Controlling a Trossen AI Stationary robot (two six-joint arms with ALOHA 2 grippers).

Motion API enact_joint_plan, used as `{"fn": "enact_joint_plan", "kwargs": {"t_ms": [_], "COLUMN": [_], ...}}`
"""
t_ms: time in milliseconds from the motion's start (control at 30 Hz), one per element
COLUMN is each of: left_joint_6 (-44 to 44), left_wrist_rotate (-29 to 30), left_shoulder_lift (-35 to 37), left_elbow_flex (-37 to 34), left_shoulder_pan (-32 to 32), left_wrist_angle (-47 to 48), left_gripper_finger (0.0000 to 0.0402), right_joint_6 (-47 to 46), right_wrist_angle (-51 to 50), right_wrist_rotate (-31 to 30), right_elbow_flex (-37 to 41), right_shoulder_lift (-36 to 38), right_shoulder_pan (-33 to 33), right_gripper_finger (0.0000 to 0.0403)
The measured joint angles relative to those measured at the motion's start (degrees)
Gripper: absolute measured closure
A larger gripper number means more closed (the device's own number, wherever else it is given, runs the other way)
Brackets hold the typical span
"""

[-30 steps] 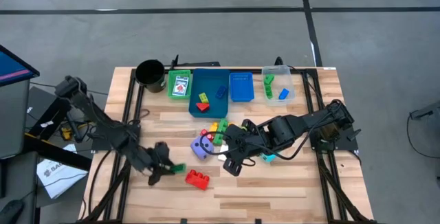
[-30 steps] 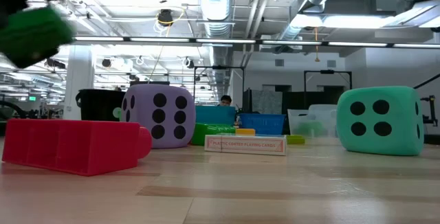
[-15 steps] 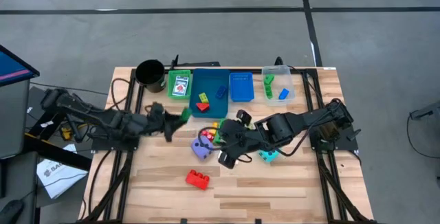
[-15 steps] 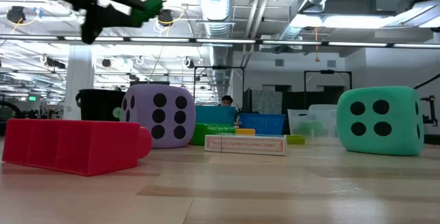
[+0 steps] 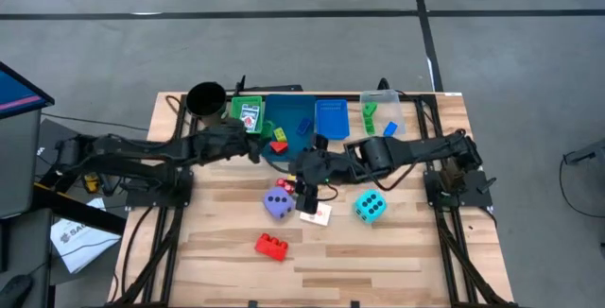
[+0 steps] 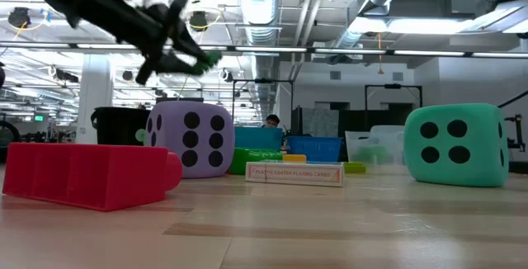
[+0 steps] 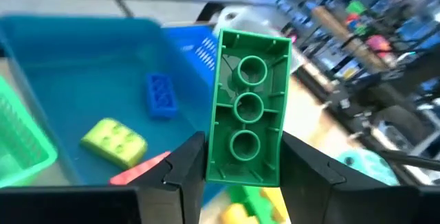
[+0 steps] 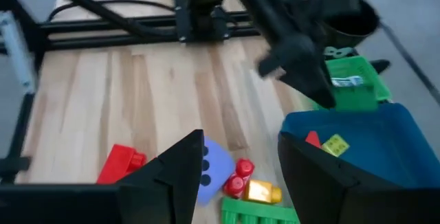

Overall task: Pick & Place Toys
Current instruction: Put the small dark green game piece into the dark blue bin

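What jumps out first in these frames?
The left hand stands out first: it holds a green brick in the air over the blue tray, which already contains a blue, a yellow and a red brick. Next come the two big dotted dice on the table, the purple dice and the teal dice, with a red brick nearest the low camera.

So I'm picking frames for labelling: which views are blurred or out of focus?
Low view: the left gripper is smeared, the dice sharp. Left wrist view: the green brick is crisp, the background soft. Right wrist view: soft throughout. High view: sharp.
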State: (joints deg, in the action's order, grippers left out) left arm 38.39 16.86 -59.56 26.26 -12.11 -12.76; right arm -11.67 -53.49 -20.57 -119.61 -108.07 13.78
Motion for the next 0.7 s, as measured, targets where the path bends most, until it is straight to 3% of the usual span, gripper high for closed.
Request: {"fn": "enact_joint_plan", "kwargs": {"t_ms": [233, 400, 700], "left_joint_6": [4.0, 7.4, 8.9], "left_wrist_rotate": [-6.6, -11.3, -13.2], "left_shoulder_lift": [-12.4, -19.4, -21.6], "left_elbow_flex": [0.0, 1.8, 3.5], "left_shoulder_pan": [-5.9, -8.3, -9.4], "left_wrist_angle": [-8.7, -9.2, -11.5], "left_gripper_finger": [0.0260, 0.0256, 0.0220], "right_joint_6": [6.7, 7.5, 4.3], "right_wrist_angle": [0.0, 0.0, 0.4], "right_wrist_rotate": [2.8, 6.5, 7.4], "right_elbow_flex": [0.0, 0.0, 0.0], "right_shoulder_lift": [0.0, 0.0, 0.0], "right_shoulder_pan": [-0.5, -0.4, 0.5], "right_gripper_finger": [0.0219, 0.0219, 0.0219]}}
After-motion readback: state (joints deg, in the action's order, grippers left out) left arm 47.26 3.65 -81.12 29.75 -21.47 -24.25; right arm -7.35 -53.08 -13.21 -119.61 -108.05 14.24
